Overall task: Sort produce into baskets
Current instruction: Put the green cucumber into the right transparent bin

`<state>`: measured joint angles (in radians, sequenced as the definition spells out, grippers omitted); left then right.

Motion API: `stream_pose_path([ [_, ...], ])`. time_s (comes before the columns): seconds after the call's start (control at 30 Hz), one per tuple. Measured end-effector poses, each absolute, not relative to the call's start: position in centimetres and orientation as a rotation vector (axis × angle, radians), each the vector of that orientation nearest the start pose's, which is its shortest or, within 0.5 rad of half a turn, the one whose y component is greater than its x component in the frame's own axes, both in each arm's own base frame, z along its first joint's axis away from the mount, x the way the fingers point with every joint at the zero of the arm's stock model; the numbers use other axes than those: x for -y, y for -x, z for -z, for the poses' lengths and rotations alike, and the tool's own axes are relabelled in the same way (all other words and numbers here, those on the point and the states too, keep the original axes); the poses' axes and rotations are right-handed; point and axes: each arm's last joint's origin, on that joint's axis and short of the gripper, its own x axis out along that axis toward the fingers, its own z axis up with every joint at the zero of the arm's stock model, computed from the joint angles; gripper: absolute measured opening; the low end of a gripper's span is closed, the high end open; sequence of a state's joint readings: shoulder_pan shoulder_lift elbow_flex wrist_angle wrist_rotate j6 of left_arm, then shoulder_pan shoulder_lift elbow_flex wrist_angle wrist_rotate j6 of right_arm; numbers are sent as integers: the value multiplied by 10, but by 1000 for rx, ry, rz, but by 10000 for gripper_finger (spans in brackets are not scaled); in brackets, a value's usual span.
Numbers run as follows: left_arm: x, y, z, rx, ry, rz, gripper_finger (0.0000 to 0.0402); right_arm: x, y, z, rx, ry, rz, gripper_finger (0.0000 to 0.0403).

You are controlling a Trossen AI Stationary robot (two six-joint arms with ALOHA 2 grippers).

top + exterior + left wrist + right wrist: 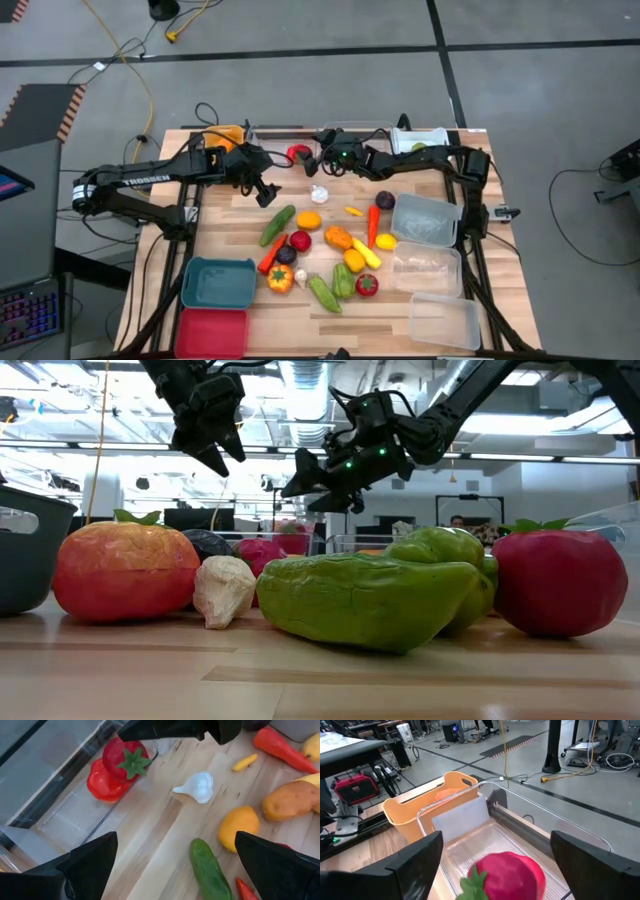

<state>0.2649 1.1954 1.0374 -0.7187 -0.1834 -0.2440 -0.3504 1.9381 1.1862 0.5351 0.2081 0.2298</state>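
Here the right gripper [312, 160] hangs, jaws wide, over a clear bin [520, 845] seemingly holding a red tomato [507, 875].

Red tomato [507, 875] with green stalk, orange-yellow bin [427, 802], white garlic [198, 786], teal bin [218, 283], red bin [211, 332].

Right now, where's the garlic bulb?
High view: the white garlic bulb lies on bare table at the far middle, just ahead of the right gripper, with the orange fruit nearest on its near side.
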Motion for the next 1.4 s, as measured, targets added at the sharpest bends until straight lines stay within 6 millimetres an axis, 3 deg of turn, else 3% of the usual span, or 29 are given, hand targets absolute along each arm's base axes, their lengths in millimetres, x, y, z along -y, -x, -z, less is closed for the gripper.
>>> stream_pose_path([
  [0.17,-62,-226,-294,-851,291,-467,391,151,-397,-218,-132,-236,577,388],
  [0.4,-48,-234,-282,-945,326,-444,391,136,-380,-268,-97,-108,543,387],
  [0.63,-37,-255,-255,-1068,315,-426,391,106,-347,-319,-161,30,485,386],
  [0.87,-30,-274,-222,-1196,287,-426,391,81,-308,-353,-220,57,438,386],
  [1.13,-28,-291,-192,-1270,256,-438,391,68,-273,-373,-265,58,420,386],
  [1.4,-28,-300,-170,-1321,246,-448,378,58,-254,-371,-382,40,400,386],
])
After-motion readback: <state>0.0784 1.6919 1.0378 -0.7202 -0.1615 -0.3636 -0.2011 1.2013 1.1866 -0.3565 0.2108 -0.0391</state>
